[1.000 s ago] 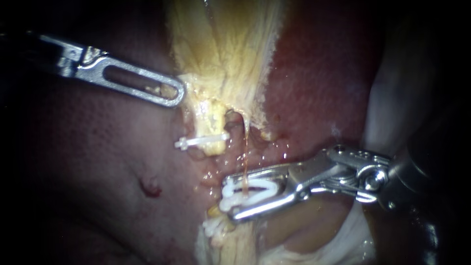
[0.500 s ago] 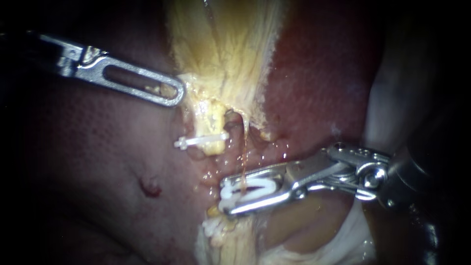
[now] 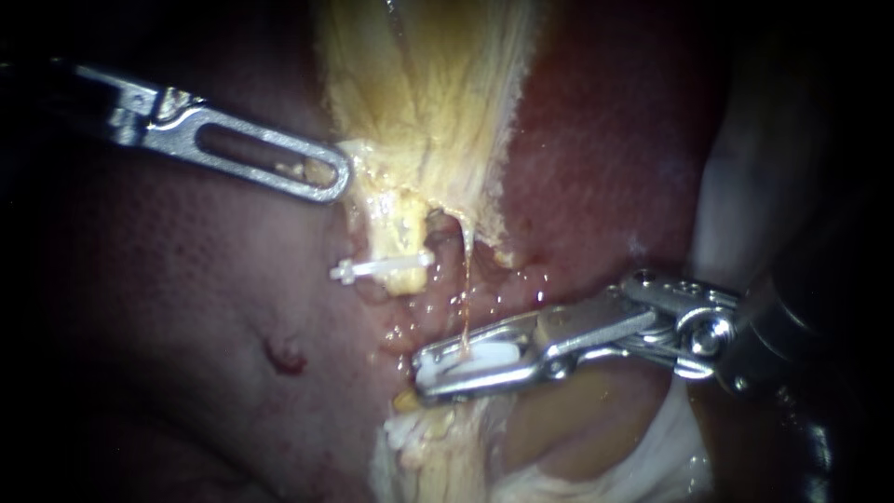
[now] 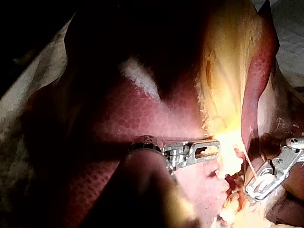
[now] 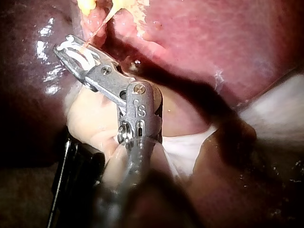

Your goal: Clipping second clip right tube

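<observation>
Now my right instrument (image 3: 428, 373) holds a white clip (image 3: 475, 358) between jaws pressed nearly together. The thin right tube (image 3: 463, 284) runs down from the yellow tissue (image 3: 419, 112) into that clip. My left instrument (image 3: 331, 177) rests its tip at the tissue's edge — whether it grips, I cannot tell.

text: none legible on tissue | right instrument (image 5: 69, 51): small stamped mark, left unread

Right tube (image 3: 463, 312) obscured inside clip (image 3: 477, 355)
</observation>
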Available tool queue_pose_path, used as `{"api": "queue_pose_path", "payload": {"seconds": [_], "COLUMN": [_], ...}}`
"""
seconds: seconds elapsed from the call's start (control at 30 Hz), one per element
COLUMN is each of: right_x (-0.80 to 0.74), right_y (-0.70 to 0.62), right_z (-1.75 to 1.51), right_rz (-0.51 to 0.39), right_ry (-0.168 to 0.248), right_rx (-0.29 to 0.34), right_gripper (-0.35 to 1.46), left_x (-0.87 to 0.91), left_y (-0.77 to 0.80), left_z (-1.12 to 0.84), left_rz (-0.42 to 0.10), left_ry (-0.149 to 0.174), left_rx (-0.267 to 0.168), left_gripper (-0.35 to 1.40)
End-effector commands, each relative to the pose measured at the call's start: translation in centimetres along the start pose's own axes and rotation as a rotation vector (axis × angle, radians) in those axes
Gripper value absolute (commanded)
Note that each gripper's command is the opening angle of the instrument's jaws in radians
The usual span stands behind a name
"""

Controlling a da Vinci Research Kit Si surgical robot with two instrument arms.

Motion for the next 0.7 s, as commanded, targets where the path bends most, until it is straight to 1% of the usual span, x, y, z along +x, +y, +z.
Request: {"api": "queue_pose_path", "payload": {"seconds": [0.03,0.1,0.17,0.3,0.37,0.47,0.7], "right_x": [0.0,0.0,-0.01,-0.01,-0.02,-0.03,-0.07], "right_y": [0.0,0.01,0.0,-0.01,-0.02,-0.03,-0.04], "right_z": [0.0,-0.01,-0.01,-0.03,-0.05,-0.06,-0.05], "right_rz": [0.0,0.0,0.0,-0.001,0.001,0.003,0.002], "right_ry": [0.0,0.0,-0.001,0.001,-0.01,-0.037,-0.047], "right_rx": [0.0,0.0,0.001,0.004,-0.001,-0.012,-0.015], "right_gripper": [-0.13,-0.21,-0.35,-0.35,-0.35,-0.35,-0.35], "left_x": [0.0,0.0,0.0,0.0,0.0,0.0,0.0], "left_y": [0.0,0.0,0.0,0.0,0.0,0.0,0.0], "left_z": [0.0,0.0,0.0,0.0,0.0,0.0,0.0], "left_rz": [0.0,0.0,0.0,0.0,0.0,0.0,0.0], "left_ry": [0.0,0.0,0.0,0.0,-0.001,-0.001,-0.001], "left_rx": [0.0,0.0,-0.001,-0.001,-0.001,-0.001,-0.001], "left_gripper": [-0.35,-0.35,-0.35,-0.35,-0.35,-0.35,-0.35]}}
